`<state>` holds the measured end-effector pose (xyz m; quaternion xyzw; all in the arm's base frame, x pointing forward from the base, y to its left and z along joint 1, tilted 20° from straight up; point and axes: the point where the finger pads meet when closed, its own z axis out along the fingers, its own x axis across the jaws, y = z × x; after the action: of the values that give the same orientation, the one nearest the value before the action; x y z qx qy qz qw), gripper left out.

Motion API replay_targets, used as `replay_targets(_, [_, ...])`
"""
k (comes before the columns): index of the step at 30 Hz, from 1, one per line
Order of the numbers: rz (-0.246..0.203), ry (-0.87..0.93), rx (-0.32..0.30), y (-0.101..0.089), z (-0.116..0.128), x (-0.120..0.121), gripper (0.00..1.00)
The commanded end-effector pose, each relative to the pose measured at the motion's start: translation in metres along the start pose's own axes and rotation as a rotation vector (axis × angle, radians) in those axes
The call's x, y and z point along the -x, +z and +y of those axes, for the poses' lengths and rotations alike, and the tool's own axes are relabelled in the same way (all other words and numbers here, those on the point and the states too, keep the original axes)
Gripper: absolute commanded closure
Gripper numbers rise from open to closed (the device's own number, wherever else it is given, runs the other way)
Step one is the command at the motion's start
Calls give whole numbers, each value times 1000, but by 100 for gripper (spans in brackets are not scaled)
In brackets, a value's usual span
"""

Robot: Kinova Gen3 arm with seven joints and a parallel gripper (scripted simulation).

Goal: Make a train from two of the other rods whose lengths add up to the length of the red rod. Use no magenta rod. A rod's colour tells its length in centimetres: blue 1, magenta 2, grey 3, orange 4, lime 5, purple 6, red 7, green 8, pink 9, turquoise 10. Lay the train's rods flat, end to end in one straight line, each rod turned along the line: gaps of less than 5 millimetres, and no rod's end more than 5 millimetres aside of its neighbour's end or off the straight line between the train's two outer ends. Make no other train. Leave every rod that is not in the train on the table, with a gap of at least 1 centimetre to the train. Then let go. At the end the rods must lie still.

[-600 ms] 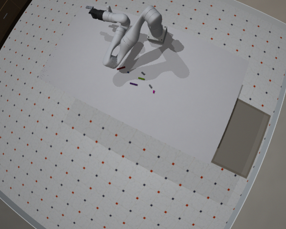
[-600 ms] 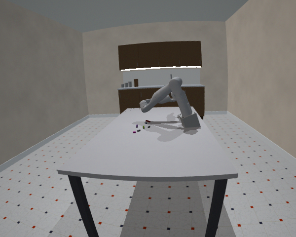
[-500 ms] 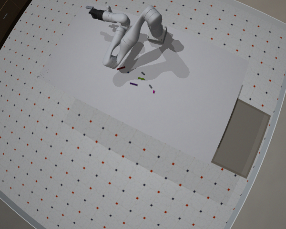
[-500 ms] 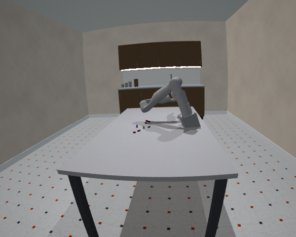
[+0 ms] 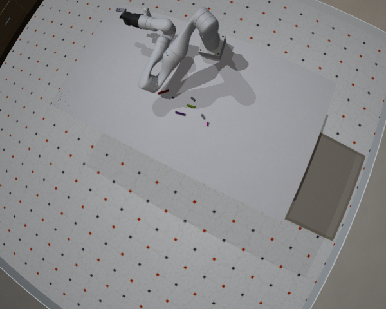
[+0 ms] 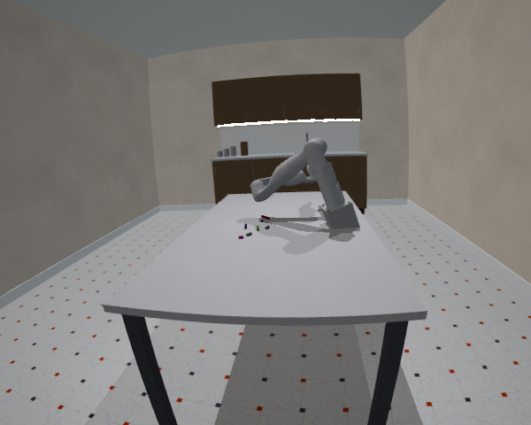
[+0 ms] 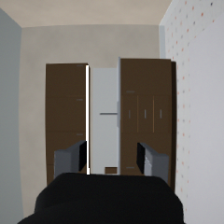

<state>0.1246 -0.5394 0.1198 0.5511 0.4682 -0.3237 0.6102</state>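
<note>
The claw (image 5: 118, 9) hangs released, grasping nothing, well apart from the rods. Red rod (image 5: 163, 91), lime rod (image 5: 190, 106) and purple rod (image 5: 180, 113) lie separately on the tabletop (image 5: 253, 149).

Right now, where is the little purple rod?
In the top view, the purple rod lies flat on the table, just below-left of the lime rod and below the red rod.
</note>
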Motion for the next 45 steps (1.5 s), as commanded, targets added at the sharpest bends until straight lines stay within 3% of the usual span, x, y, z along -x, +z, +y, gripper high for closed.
replay_targets(1, [-2, 0, 0, 0, 0, 1, 0])
replay_targets(16, [-29, 34, 12, 1, 8, 9, 0])
replay_targets(22, [-71, 89, 32, 2, 21, 21, 0])
replay_targets(31, [-178, 242, 84, 2, 52, 52, 0])
replay_targets(33, [-178, 242, 84, 2, 52, 52, 0])
replay_targets(45, [-389, 616, 194, -16, 101, 116, 0])
